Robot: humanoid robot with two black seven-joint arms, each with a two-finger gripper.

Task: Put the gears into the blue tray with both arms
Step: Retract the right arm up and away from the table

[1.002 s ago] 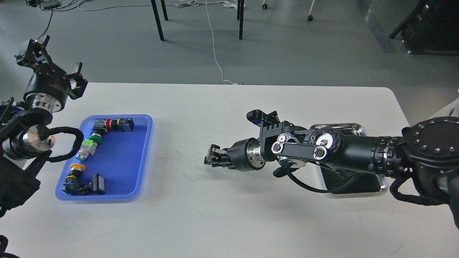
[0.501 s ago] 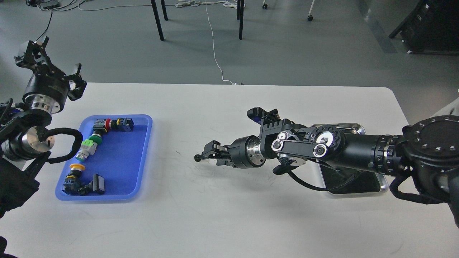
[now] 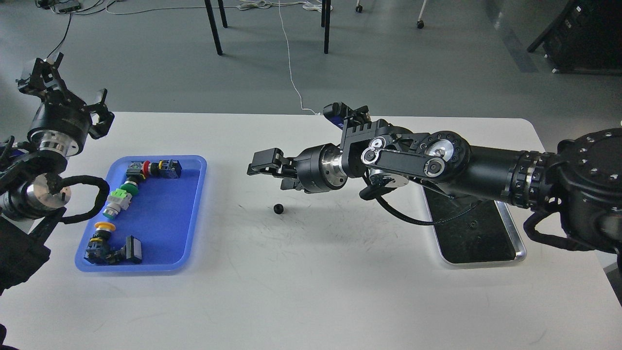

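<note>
Now one gear [image 3: 278, 209] lies on the table [image 3: 311, 291], under the released right end effector [image 3: 265, 167]

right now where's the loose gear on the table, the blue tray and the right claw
gear [image 3: 278, 209], head view, on the middle of the small black disc
blue tray [image 3: 167, 214], head view, on a bare part of its floor
right claw [image 3: 265, 165], head view, midway between its fingertips

Bright even overhead light, soft shadows, sharp focus, slight glare
</note>
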